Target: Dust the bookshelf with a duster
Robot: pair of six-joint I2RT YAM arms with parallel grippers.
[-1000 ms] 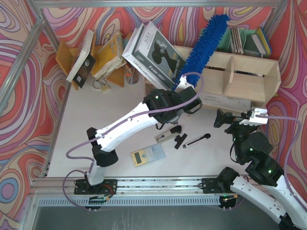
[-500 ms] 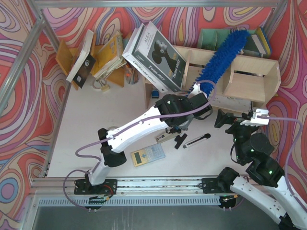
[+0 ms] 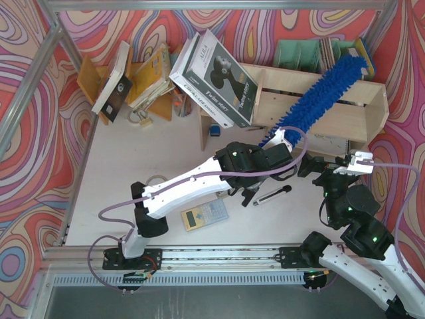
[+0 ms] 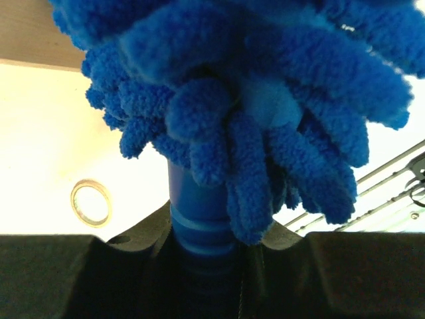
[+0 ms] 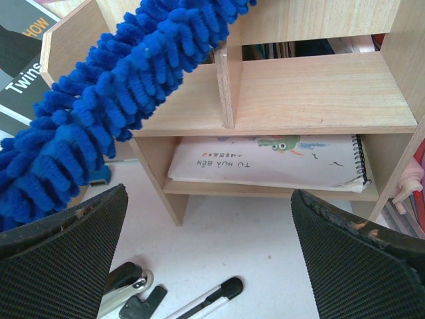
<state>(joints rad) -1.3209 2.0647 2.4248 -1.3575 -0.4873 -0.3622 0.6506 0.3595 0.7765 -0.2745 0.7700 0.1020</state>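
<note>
The bookshelf stands at the back right, a pale plywood unit with dividers. The blue fluffy duster lies slanted across its top board, tip toward the far right end. My left gripper is in front of the shelf, shut on the duster's slim blue handle, and the chenille head fills the left wrist view. My right gripper hovers open in front of the shelf with nothing between its fingers. In the right wrist view the duster crosses the bookshelf above a divider.
A spiral notebook lies in the lower compartment. A black-and-white pen, a stapler-like tool and a calculator lie on the table near the arms. A large box and books lean at the back; green file holders stand behind the shelf.
My left arm has swung right and tilted the duster down, sweeping its head from the shelf's left part along the top toward the right end. The right arm has stayed still.
</note>
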